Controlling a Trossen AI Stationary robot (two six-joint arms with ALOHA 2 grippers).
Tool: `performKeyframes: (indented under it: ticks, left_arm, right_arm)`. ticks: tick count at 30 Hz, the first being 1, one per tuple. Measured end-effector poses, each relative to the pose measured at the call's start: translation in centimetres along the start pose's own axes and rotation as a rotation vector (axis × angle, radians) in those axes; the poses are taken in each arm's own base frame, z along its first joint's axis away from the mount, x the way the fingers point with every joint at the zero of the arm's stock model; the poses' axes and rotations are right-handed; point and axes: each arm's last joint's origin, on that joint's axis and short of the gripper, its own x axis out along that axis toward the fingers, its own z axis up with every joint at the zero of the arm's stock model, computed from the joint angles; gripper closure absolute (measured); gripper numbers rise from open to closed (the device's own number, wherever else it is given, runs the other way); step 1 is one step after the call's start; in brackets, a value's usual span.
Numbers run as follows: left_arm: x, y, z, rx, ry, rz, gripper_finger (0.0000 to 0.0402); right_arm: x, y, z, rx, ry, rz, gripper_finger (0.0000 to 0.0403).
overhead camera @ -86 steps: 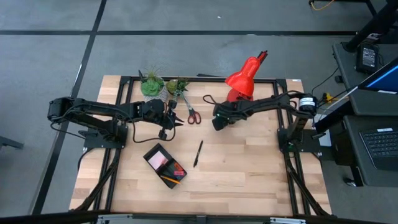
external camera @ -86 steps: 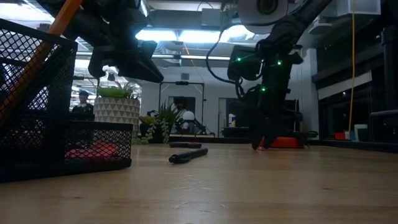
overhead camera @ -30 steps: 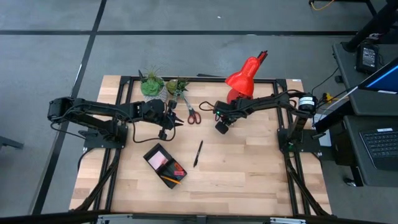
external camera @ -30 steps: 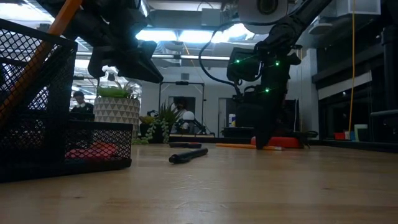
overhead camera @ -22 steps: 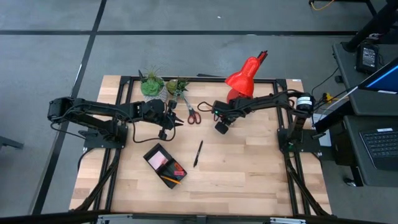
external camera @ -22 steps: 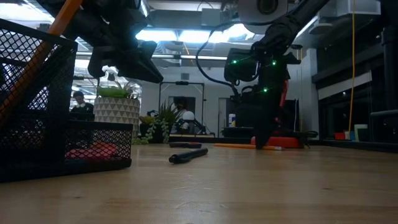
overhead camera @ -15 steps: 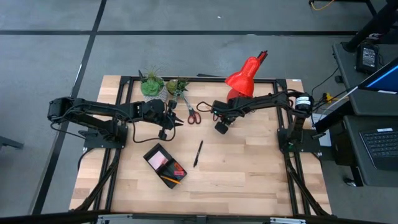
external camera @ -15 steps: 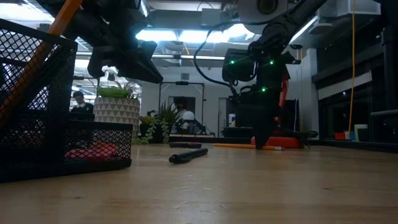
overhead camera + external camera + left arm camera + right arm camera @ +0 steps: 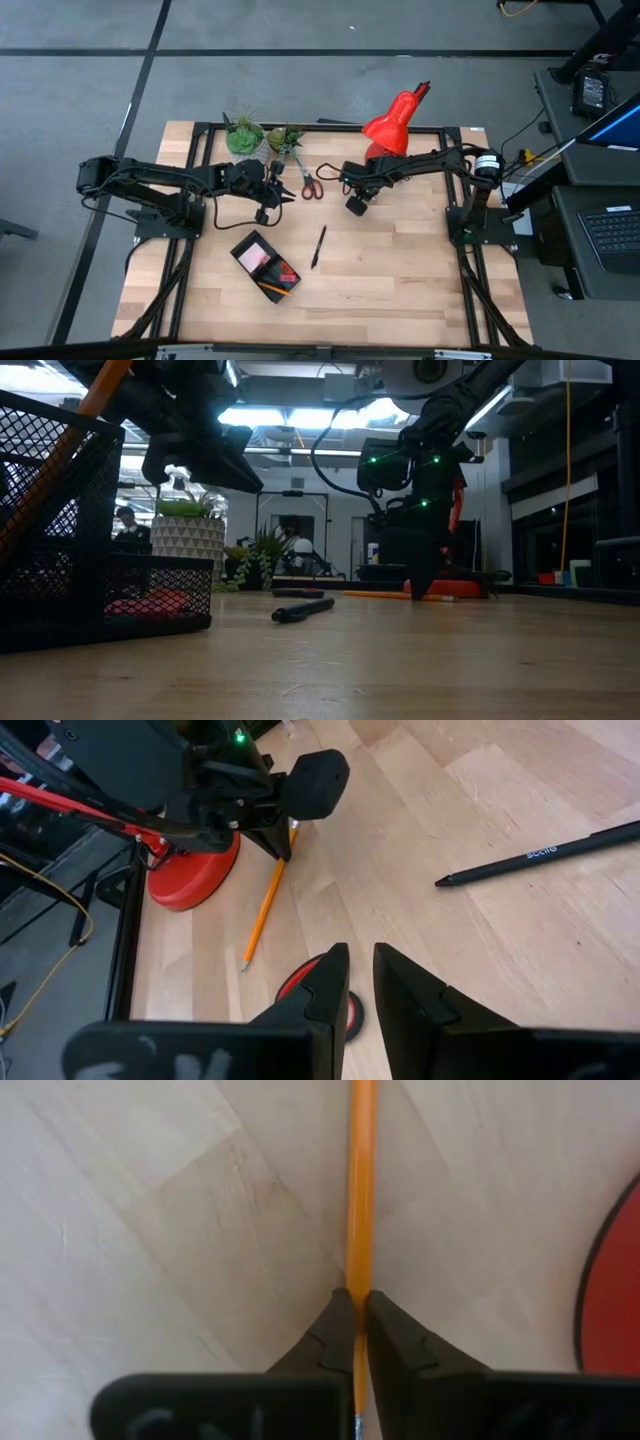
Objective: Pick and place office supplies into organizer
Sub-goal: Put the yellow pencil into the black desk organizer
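An orange pencil point(image 9: 360, 1190) lies on the wooden table beside the red lamp's base, and my right gripper point(image 9: 358, 1298) is shut on it. My left gripper point(image 9: 360, 958) hangs above the red-handled scissors point(image 9: 322, 992), its fingers a narrow gap apart with nothing between them. A black pen point(image 9: 318, 246) lies mid-table. The black mesh organizer point(image 9: 265, 262) stands near the front left, with a pink pad and an orange pencil point(image 9: 62, 458) in it. My right gripper pinches the pencil's shaft point(image 9: 359, 1280) between its two fingertips, near the end away from the point point(image 9: 243, 964). The fingers come from above, pointing down, one on each side of the shaft. The pencil lies flat on the table point(image 9: 385, 595).
The red desk lamp point(image 9: 395, 125) stands just behind my right gripper, its round base point(image 9: 190, 880) close to the pencil. Two potted plants point(image 9: 245, 135) stand at the far edge near the scissors point(image 9: 308, 180). Bare wood stretches toward the table's near and right sides.
My right gripper has turned in place, staying low over the pencil, which has kept lying on the table.
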Motion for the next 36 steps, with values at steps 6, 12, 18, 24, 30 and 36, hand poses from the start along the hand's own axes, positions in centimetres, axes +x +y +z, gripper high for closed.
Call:
performKeyframes:
  ticks: [6, 12, 18, 24, 30, 36]
  left_arm:
    - [0.0, 0.0, 0.0, -0.001, 0.0, 0.0, 0.0359]
    - [0.0, 0.1, 0.1, -0.007, -0.009, 0.006, 0.0359]
    - [0.0, 0.1, 0.1, -0.007, -0.014, 0.008, 0.036]
    - [0.0, 0.2, 0.3, -0.005, -0.039, 0.015, 0.0361]
    - [0.0, 0.2, 0.4, -0.028, -0.043, 0.016, 0.0361]
    - [0.0, 0.3, 0.5, -0.04, -0.059, 0.025, 0.0362]
  right_arm:
    - [-0.5, 0.1, -0.1, -0.003, 0.0, 0.017, 0.0385]
    - [-2.1, 0.8, -0.4, -0.021, -0.047, 0.029, 0.0389]
    - [-3.7, 1.9, -0.7, -0.036, -0.11, 0.045, 0.0389]
    - [-5.7, 3.1, -1.2, -0.063, -0.203, 0.028, 0.04]
    - [-6.1, 3.6, -1.4, -0.063, -0.222, 0.035, 0.0386]
    - [-5.8, 2.7, -0.9, -0.03, -0.224, 0.027, 0.038]
